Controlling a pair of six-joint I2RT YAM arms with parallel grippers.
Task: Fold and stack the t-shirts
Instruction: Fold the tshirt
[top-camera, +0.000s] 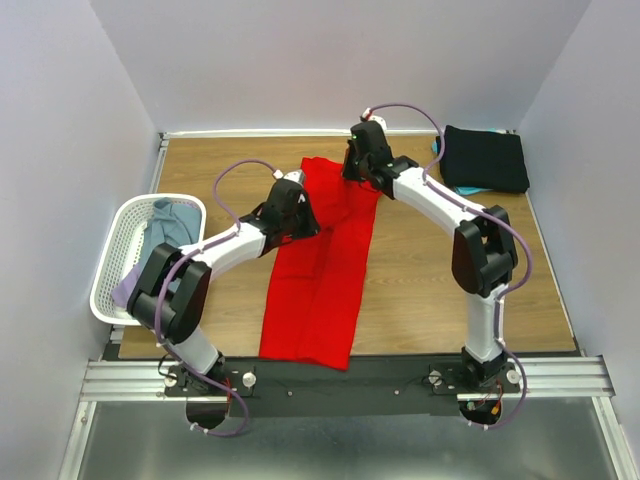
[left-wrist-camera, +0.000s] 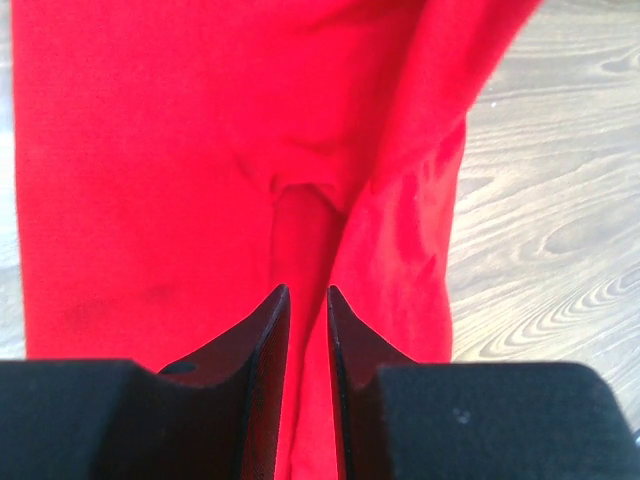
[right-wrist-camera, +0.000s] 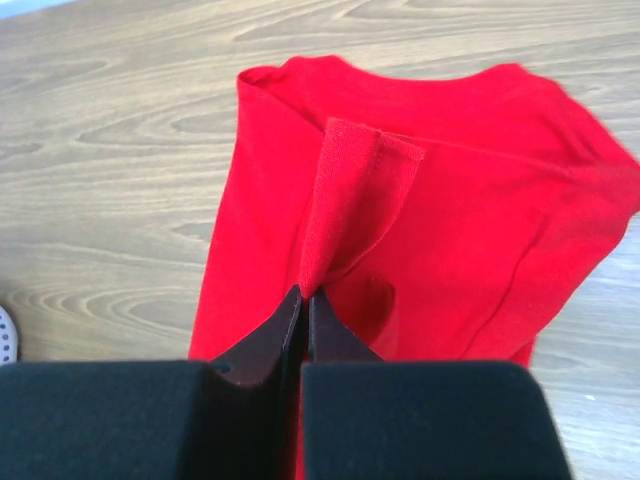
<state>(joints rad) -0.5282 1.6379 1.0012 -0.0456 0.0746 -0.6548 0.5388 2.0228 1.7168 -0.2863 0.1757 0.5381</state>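
A bright red t-shirt (top-camera: 320, 270) lies as a long strip down the middle of the wooden table, from the far middle to the near edge. My left gripper (top-camera: 302, 212) sits at its left edge, jaws close together with a ridge of red cloth (left-wrist-camera: 300, 230) running between them (left-wrist-camera: 308, 292). My right gripper (top-camera: 360, 168) is over the shirt's far end, shut (right-wrist-camera: 305, 290) on a raised fold of the red t-shirt (right-wrist-camera: 350, 190). A folded black t-shirt (top-camera: 485, 158) rests on a teal one (top-camera: 466, 190) at the far right.
A white mesh basket (top-camera: 105, 285) stands at the table's left edge, holding a grey-blue shirt (top-camera: 172, 225) and a lavender one (top-camera: 124, 290). White walls close in the table on three sides. A metal rail (top-camera: 340, 378) runs along the near edge.
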